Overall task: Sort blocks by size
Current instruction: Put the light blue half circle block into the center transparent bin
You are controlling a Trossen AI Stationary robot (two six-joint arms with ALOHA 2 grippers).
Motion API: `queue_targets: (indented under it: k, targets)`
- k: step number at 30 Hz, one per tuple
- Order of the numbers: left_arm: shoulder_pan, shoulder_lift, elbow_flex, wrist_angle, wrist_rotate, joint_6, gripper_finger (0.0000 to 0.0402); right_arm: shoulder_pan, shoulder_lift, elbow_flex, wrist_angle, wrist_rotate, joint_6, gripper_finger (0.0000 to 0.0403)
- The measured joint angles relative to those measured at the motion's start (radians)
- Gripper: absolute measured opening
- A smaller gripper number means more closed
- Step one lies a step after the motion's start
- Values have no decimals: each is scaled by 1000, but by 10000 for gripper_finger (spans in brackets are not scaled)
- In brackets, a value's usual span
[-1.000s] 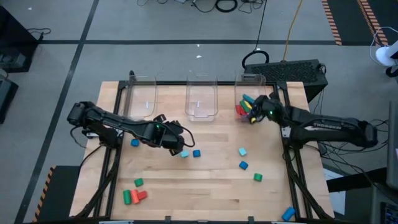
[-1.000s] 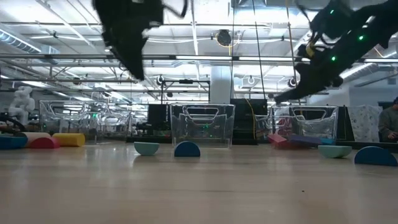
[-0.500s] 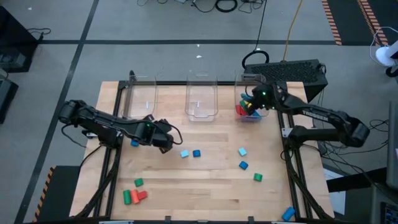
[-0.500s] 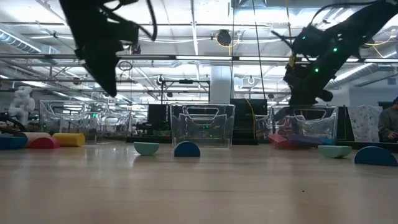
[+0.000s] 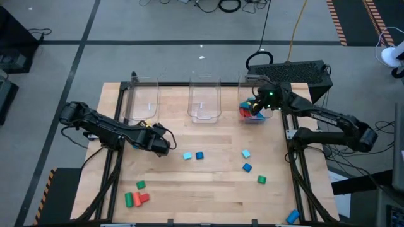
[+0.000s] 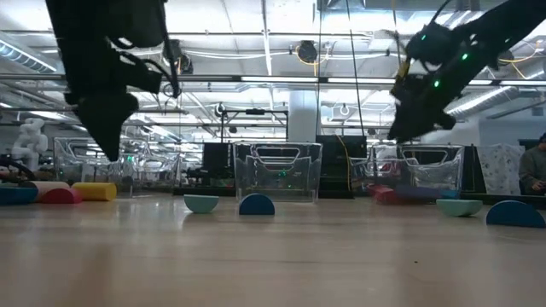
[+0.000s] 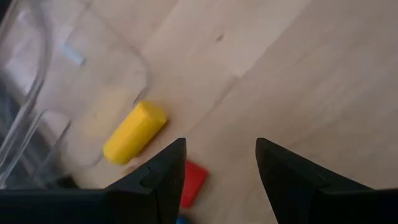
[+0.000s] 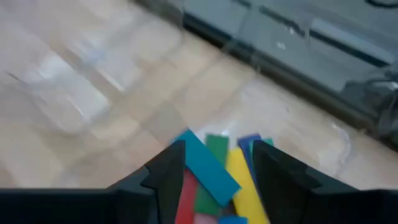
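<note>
Loose blocks lie on the wooden table: a teal cube and a blue cube at the middle, a teal, a blue and a green block at the right. Several bars lie piled in the right clear bin. My left gripper hangs open and empty above the table, left of the middle cubes. Its wrist view shows a yellow block and a red block on the wood. My right gripper is open and empty over the right bin's pile.
Two more clear bins stand at the far edge, left and middle. A green block and green and red cylinders lie near left. A blue block lies at the near right corner. The wood between the groups is bare.
My left gripper has gone toward the table's left edge, away from the teal and blue cubes, which stay where they were. My right gripper has barely moved and is still above the right bin's pile.
</note>
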Motion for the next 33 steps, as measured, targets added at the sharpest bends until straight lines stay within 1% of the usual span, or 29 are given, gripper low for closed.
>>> queue_targets:
  k: [3, 8, 14, 16, 19, 26, 29, 33]
  targets:
    - [1, -13, -11, -52, -1, -64, 196, 30, -74, 0, -4, -5, 34, 170]
    - [16, -79, -73, -67, -3, -121, 196, 86, -159, 0, -14, -77, 74, 170]
    - [42, -174, -171, -72, 43, -252, 196, 177, -187, 0, -26, -79, 102, 170]
    - [42, -187, -188, -67, 46, -250, 196, 205, -187, 0, -24, -78, 105, 169]
    - [41, -185, -204, -49, 51, -156, 196, 239, -187, 0, -20, -75, 106, 169]
    - [41, -177, -205, 70, 107, 222, 196, 285, -187, 0, -14, -74, 112, 169]
    - [42, -177, -205, 70, 111, 296, 196, 298, -187, 0, -13, -73, 112, 169]
    - [59, -173, -205, 59, 135, 323, 196, 312, -187, 0, -13, -73, 112, 169]
